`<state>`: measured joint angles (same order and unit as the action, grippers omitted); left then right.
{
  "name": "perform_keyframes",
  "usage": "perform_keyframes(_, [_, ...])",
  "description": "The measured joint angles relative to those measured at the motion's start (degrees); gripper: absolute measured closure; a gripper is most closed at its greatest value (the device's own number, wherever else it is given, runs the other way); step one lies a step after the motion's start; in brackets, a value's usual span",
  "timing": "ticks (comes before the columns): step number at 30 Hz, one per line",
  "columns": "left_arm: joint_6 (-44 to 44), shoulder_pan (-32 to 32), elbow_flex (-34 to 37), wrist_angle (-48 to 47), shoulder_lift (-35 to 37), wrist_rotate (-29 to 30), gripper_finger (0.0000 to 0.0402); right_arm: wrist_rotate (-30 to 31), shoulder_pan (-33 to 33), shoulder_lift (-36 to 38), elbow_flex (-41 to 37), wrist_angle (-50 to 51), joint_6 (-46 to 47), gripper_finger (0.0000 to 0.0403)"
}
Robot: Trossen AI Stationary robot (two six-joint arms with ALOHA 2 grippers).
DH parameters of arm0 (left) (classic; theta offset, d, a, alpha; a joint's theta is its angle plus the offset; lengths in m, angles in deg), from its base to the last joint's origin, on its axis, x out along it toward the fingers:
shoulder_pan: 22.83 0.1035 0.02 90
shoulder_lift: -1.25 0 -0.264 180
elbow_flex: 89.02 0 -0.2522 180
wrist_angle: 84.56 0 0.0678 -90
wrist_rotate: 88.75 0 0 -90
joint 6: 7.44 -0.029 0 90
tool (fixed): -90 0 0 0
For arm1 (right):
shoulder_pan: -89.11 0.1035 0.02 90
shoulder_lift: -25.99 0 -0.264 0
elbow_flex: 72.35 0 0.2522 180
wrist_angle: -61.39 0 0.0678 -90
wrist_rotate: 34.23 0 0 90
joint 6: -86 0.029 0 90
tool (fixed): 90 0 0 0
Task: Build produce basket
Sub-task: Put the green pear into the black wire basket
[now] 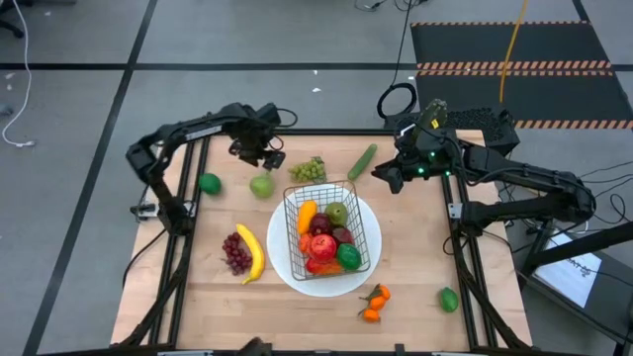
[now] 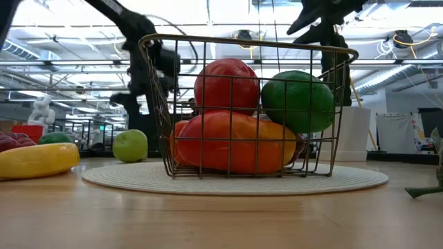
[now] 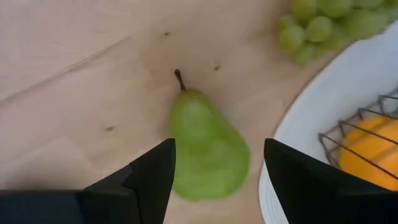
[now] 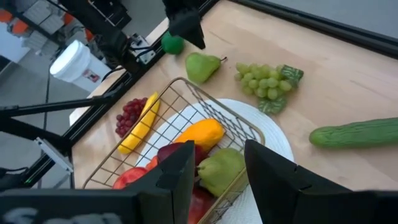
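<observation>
Left gripper is poised just above a green pear lying on the table, fingers parted at either side, nothing held; green grapes lie just beside it; basket sits on white plate, one more pear inside; right gripper hangs near one cucumber, partly open, empty.

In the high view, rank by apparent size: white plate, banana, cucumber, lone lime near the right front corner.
1. white plate, clearly largest.
2. banana.
3. cucumber.
4. lime, smallest.
</observation>
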<state>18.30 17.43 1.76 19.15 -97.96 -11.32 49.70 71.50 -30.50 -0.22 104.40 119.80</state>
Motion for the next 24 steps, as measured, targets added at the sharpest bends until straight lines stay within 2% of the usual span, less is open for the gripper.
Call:
perform_keyframes(12, [-6.31,1.72,0.00,4.42,-10.47,0.67,0.0156,0.20,-2.35,0.00,0.00,0.16,-0.18,0.0267])
perform_keyframes(19, [-5.03,1.37,-0.02,5.54,-11.65,2.30,0.0156,0.04,-2.69,0.00,0.00,0.58,0.59,0.0267])
perform_keyframes(24, [-4.91,1.01,-0.02,7.23,-11.65,5.88,0.0156,0.04,-2.69,-0.22,-0.02,0.64,0.34,0.0267])
